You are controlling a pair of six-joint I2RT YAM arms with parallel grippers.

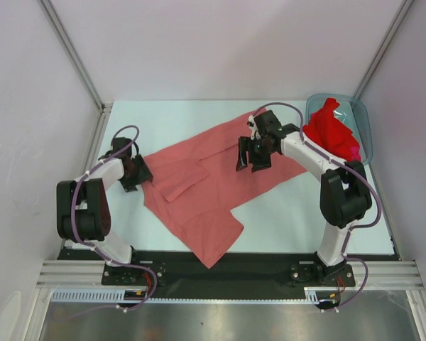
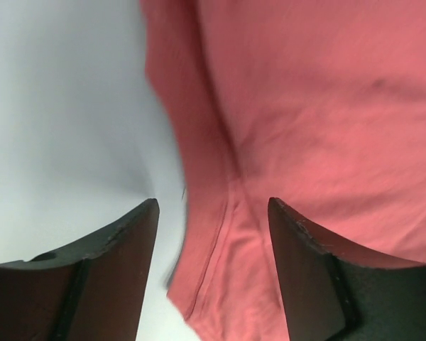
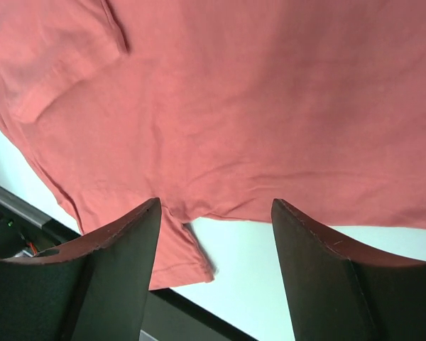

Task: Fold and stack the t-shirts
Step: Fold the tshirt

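Note:
A salmon-pink t-shirt (image 1: 199, 188) lies spread and partly folded across the middle of the table. My left gripper (image 1: 136, 172) sits at its left edge. In the left wrist view that gripper (image 2: 213, 213) is open, and the t-shirt's (image 2: 305, 106) hemmed edge lies between the jaws, which are apart from it. My right gripper (image 1: 252, 156) hovers over the cloth's upper right part. It (image 3: 214, 213) is open and empty above the t-shirt (image 3: 234, 106). Brighter red t-shirts (image 1: 331, 131) are heaped in the bin.
A translucent blue-grey bin (image 1: 362, 117) stands at the back right corner. Bare pale table (image 1: 305, 213) shows in front of the t-shirt on the right and behind it. Grey walls close in the sides, and a black rail (image 1: 227, 266) runs along the near edge.

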